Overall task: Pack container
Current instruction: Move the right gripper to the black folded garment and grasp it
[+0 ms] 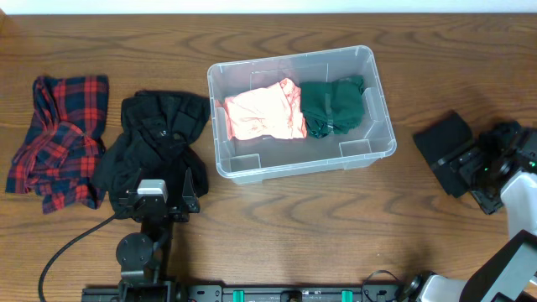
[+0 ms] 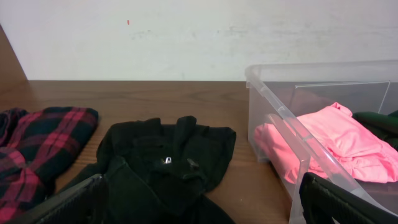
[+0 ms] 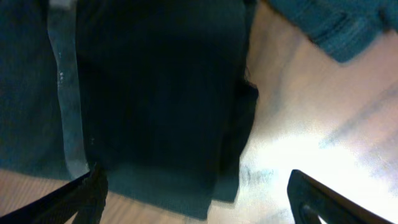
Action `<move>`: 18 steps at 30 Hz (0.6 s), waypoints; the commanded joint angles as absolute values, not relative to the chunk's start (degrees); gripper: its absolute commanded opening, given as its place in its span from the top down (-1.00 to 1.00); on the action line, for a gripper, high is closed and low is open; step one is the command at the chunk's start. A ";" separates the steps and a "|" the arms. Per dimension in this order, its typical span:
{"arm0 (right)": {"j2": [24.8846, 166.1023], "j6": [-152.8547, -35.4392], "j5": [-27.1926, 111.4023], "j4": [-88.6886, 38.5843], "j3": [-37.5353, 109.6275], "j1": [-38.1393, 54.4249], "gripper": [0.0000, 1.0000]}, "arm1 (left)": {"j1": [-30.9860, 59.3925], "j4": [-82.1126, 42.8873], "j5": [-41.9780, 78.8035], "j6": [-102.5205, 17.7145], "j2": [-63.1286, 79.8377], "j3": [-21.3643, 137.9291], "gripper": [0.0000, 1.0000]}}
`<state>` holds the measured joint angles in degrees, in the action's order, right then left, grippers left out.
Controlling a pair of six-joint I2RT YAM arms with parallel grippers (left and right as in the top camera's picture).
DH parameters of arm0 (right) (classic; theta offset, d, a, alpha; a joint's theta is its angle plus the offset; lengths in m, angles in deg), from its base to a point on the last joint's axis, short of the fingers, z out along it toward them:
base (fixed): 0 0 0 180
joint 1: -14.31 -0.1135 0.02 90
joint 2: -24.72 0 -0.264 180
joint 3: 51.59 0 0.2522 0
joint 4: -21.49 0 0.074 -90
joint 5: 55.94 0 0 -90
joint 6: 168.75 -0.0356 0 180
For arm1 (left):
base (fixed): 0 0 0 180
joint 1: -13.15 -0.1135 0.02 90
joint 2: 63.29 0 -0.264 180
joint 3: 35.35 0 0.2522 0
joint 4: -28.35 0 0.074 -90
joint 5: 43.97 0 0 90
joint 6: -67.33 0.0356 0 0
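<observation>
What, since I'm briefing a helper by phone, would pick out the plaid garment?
Start at the clear container in the middle of the table. To its left lies a black garment, and beyond that, nearest the table's end, the plaid garment. It is the only patterned cloth: red and navy checks beside plain black.

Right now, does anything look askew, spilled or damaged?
Nothing stands out. The container sits upright with pink cloth and green cloth inside. The black garment, plaid garment and dark folded cloth lie outside, unpacked.
</observation>
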<state>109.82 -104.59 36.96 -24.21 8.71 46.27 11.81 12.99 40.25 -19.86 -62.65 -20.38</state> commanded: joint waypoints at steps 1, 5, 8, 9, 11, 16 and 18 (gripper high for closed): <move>109.10 -102.63 36.94 -20.34 5.68 46.60 -0.74 | 11.61 11.06 39.37 -19.97 -62.69 -21.36 -0.96; 109.10 -102.69 35.47 -15.03 2.79 46.60 -0.59 | 11.61 11.06 39.37 -19.97 -62.69 -21.36 -0.96; 109.12 -102.69 34.77 -12.28 1.46 46.60 -0.42 | 11.61 11.06 39.37 -19.97 -62.69 -21.36 -0.96; 109.12 -102.69 34.68 -11.45 1.06 46.60 -0.24 | 11.61 11.06 39.37 -19.97 -62.69 -21.36 -0.96; 109.14 -102.69 34.71 -9.57 0.08 46.60 0.01 | 11.61 11.06 39.37 -19.97 -62.69 -21.36 -0.96; 109.51 -102.69 34.68 -7.34 -1.56 46.60 0.70 | 11.61 11.04 39.37 -19.97 -62.69 -21.36 -0.96; 109.84 -102.69 34.71 -6.94 -1.95 46.60 0.78 | 11.61 11.06 39.37 -19.97 -62.69 -21.36 -0.96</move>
<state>109.51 -102.85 37.44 -6.86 -0.14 46.27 11.81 13.01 40.25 -19.86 -62.65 -20.38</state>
